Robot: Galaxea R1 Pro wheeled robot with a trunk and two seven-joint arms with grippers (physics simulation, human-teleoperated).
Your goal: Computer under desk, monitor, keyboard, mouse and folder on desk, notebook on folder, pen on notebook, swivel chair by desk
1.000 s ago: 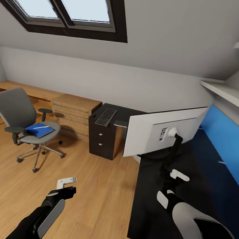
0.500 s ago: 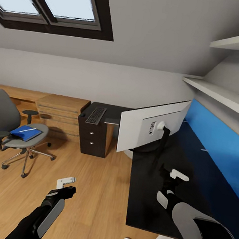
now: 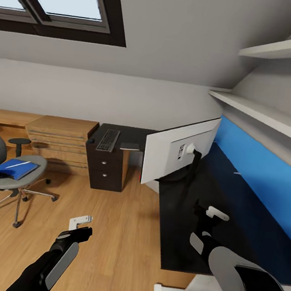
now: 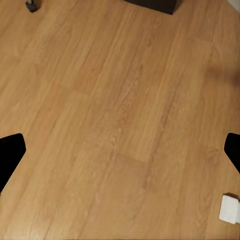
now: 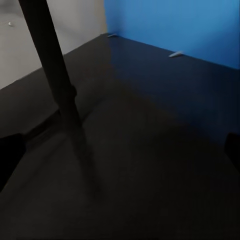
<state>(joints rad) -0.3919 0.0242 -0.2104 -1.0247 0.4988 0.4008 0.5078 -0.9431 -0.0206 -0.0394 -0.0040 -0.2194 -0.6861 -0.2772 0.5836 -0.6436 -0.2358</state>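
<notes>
Head view: the wide white-backed monitor [image 3: 179, 155] stands on its thin black stand toward the far end of the glossy black L-shaped desk [image 3: 190, 225], and the slim silver-grey keyboard [image 3: 108, 139] lies on the desk's far wing, above the dark drawer unit [image 3: 104, 170]. The flat bright blue folder [image 3: 15, 168], a thin white pen [image 3: 15, 164] on it, rests on the seat of the grey padded swivel chair [image 3: 4, 168], well apart from the desk. The left gripper [image 3: 80, 225] hangs over the wood floor [image 3: 115, 233] and the right gripper [image 3: 209, 218] over the desk top; both hold nothing, fingers spread wide.

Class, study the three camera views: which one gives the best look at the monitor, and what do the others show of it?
The head view is best: the monitor stands whole on the desk, white back toward the camera, with its black stand. The right wrist view catches just the dark stand post rising from the glossy desktop. The left wrist view looks at wood floor.
</notes>
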